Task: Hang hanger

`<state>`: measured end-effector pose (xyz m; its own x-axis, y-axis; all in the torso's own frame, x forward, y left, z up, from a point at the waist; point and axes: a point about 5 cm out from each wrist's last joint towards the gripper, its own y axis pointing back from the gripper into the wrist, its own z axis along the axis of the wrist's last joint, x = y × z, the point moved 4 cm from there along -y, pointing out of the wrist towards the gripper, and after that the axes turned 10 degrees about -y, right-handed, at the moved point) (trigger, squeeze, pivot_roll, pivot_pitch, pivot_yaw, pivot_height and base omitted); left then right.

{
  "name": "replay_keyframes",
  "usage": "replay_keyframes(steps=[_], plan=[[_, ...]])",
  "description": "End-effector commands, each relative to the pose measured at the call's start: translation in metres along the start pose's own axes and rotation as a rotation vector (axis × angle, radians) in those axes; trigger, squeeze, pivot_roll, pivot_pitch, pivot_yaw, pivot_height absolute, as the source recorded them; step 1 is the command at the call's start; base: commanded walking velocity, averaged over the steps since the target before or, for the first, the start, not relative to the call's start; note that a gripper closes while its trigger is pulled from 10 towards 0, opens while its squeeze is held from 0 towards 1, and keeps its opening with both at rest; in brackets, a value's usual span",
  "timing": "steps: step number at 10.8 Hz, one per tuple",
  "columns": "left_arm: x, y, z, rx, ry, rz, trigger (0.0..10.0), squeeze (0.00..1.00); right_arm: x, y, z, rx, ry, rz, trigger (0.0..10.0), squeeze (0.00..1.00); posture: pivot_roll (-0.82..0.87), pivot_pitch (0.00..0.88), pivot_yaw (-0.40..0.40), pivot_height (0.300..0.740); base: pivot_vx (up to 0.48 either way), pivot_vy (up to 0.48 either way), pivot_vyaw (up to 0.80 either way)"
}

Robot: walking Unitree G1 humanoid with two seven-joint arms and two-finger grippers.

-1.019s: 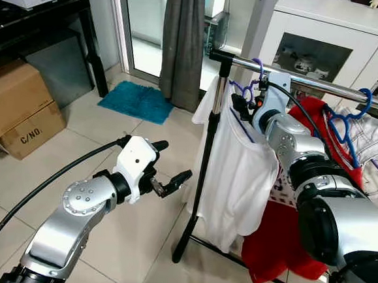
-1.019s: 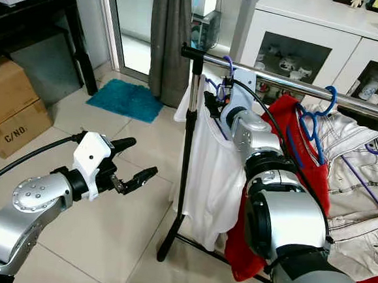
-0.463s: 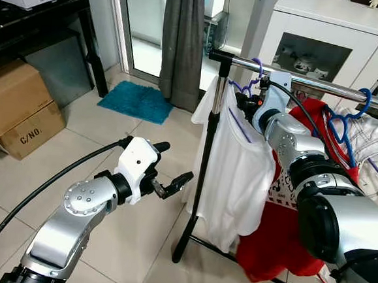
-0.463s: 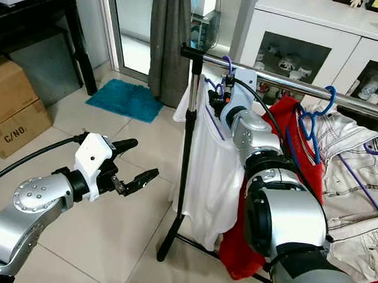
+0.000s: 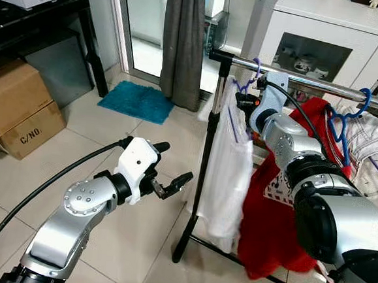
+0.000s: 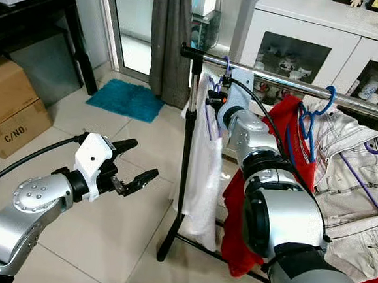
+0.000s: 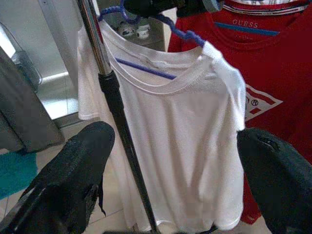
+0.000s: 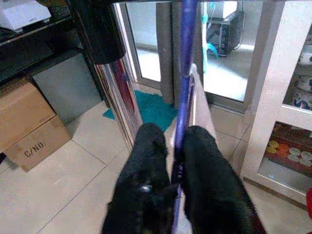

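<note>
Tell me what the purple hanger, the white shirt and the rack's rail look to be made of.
Purple hanger: likely glossy plastic, thin and smooth. White shirt: soft knit cotton-like fabric, matte, draping in folds. Rail: polished metal, bright and reflective.

Right gripper (image 8: 176, 161) clamped, left gripper (image 5: 167, 166) agape.

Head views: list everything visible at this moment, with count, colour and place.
Garment rack: one, black pole with chrome rail, centre.
Purple hangers: two, one hooked at the rail's left end, carrying the white shirt, the other at the right with a pale garment.
White shirt: one, beside the pole.
Red shirt: one, right of the white one.
Blue hanger: one, further right on the rail.
Cardboard boxes: two, brown, on the floor at left.
Rug: one, teal, by the glass door.
Curtain: one, grey.
Cabinet: one, white, behind the rack.
Left gripper: open, in front of the rack.
Right gripper: shut on the left purple hanger.
</note>
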<state>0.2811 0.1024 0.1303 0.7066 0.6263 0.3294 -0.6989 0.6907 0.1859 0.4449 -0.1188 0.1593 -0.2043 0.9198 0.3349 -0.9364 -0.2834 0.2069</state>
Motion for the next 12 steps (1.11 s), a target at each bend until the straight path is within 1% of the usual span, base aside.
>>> replay_keyframes(steps=[1,3,4,5,6,7,8,9,12], plan=[[-0.001,-0.001,0.004,-0.005,-0.025,-0.017,10.0,0.0,0.003,-0.001,0.003,-0.012,-0.01,0.01,0.0,0.0,0.01,0.0,0.014,0.74,0.0,0.0,0.0],[-0.001,-0.002,0.004,-0.003,-0.028,-0.014,10.0,0.0,0.003,-0.001,0.002,-0.011,0.008,0.006,0.0,0.0,0.01,0.0,0.016,0.74,0.0,0.0,0.0],[-0.002,-0.002,0.004,-0.003,-0.03,-0.014,10.0,0.0,0.001,-0.001,0.002,-0.006,0.043,-0.028,10.0,0.0,0.01,0.0,0.014,0.74,0.0,0.0,0.0],[-0.002,-0.002,0.004,-0.003,-0.031,-0.013,10.0,0.0,0.0,-0.001,0.002,-0.004,0.046,-0.043,10.0,0.0,0.01,0.0,0.011,0.74,0.0,0.0,0.0],[-0.003,-0.002,0.004,-0.002,-0.029,-0.011,10.0,0.0,-0.003,-0.001,0.003,-0.005,0.044,-0.072,10.0,1.0,0.01,0.0,0.007,0.74,0.0,0.0,0.0],[-0.004,-0.001,0.004,-0.001,-0.027,-0.011,10.0,0.0,-0.003,-0.002,0.004,-0.01,0.045,-0.085,10.0,1.0,0.02,0.0,0.003,0.74,0.0,0.0,0.0],[-0.006,0.0,0.004,0.001,-0.024,-0.013,10.0,0.0,-0.004,-0.002,0.008,-0.015,0.068,-0.112,10.0,1.0,0.02,0.008,0.001,0.74,0.0,0.0,0.0],[-0.008,0.001,0.005,0.001,-0.023,-0.017,10.0,0.0,-0.004,-0.002,0.012,-0.02,0.076,-0.13,10.0,0.0,0.02,0.034,-0.003,0.74,0.0,0.0,0.0],[-0.014,0.008,0.004,0.017,-0.012,-0.025,10.0,0.0,-0.002,-0.003,0.016,-0.029,0.065,-0.156,10.0,0.0,0.03,0.071,-0.017,0.74,0.0,0.0,0.0]])
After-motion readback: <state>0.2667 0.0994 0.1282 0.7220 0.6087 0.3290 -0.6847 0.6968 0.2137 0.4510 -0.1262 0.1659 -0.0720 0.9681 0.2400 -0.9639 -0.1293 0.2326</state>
